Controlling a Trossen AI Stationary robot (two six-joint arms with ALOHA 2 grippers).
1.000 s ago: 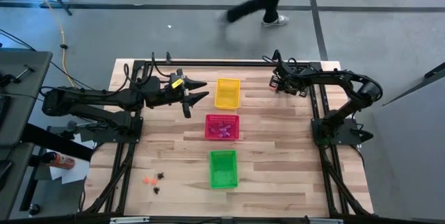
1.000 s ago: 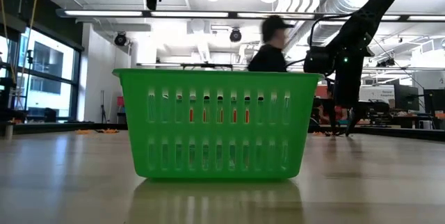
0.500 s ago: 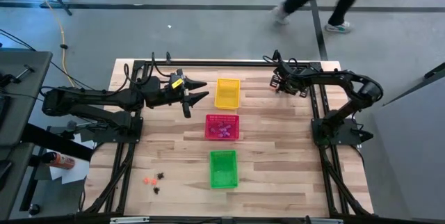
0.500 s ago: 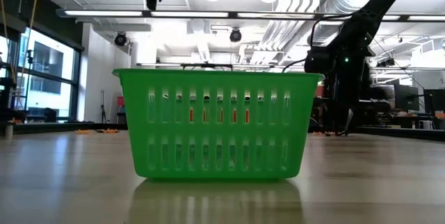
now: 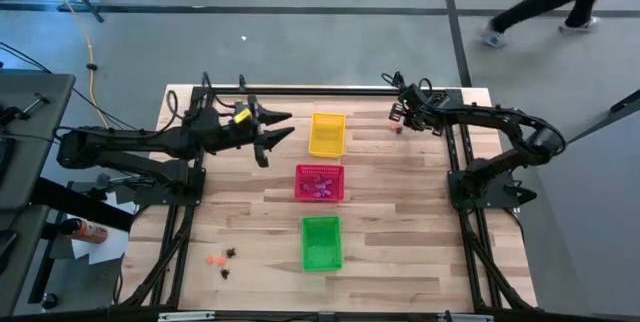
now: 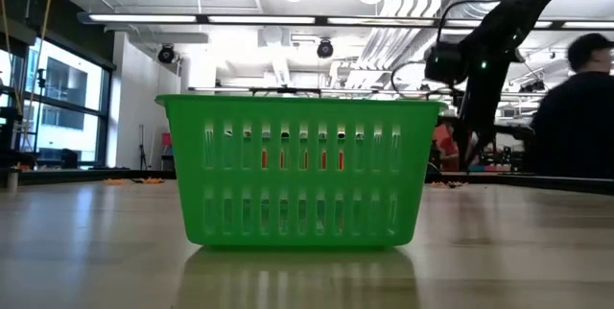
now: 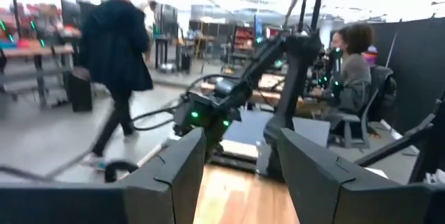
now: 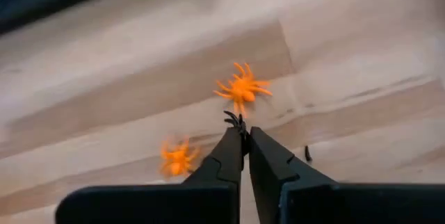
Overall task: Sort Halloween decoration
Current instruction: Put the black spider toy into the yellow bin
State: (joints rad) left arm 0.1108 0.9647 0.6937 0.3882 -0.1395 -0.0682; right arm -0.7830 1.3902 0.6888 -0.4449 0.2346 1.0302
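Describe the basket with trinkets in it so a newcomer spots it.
Three mesh baskets line the middle of the wooden table. It is the red basket between the yellow basket and the green basket, the only one showing purple-pink trinkets.

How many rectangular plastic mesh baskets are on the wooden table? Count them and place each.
3, in a line down the table's middle: the yellow mesh basket farthest from the low camera, the red basket central, the green basket nearest it. None seems hidden.

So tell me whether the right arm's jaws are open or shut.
Shut. The right gripper has its jaws pressed together at the tips, pinching a small black trinket beside an orange spider.
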